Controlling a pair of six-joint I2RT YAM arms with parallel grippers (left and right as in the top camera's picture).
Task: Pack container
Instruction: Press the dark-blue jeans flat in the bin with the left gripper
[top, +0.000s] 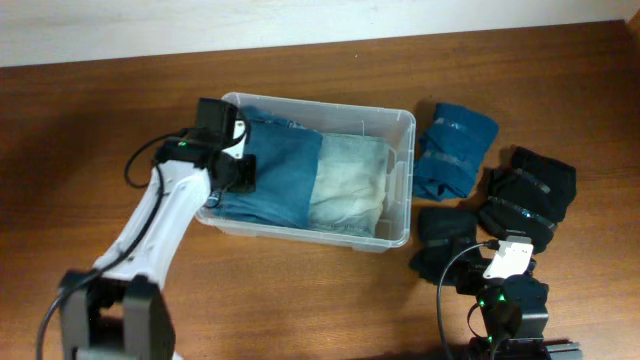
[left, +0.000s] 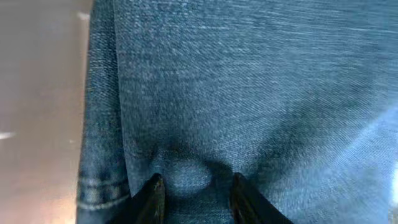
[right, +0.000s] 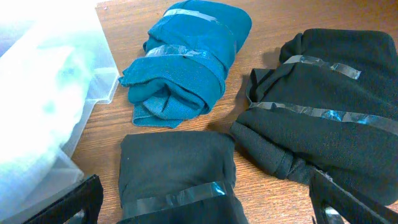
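Observation:
The clear plastic container (top: 400, 118) stands mid-table; its wall (right: 56, 106) fills the left of the right wrist view. Inside lie a folded blue denim garment (top: 285, 170) and a pale green folded cloth (top: 345, 180). My left gripper (top: 240, 170) is down on the denim's left end. In the left wrist view its part-open tips (left: 196, 183) are over the denim (left: 249, 93). My right gripper (top: 495, 258) stands wide open (right: 202, 208) low over a small taped black bundle (right: 177, 168), with nothing held.
A taped teal bundle (top: 455, 148) (right: 186, 68) lies right of the container. A larger black bundle (top: 530, 190) (right: 329, 106) sits at the far right, and the small black one (top: 445, 235) in front of it. Bare wood lies to the left.

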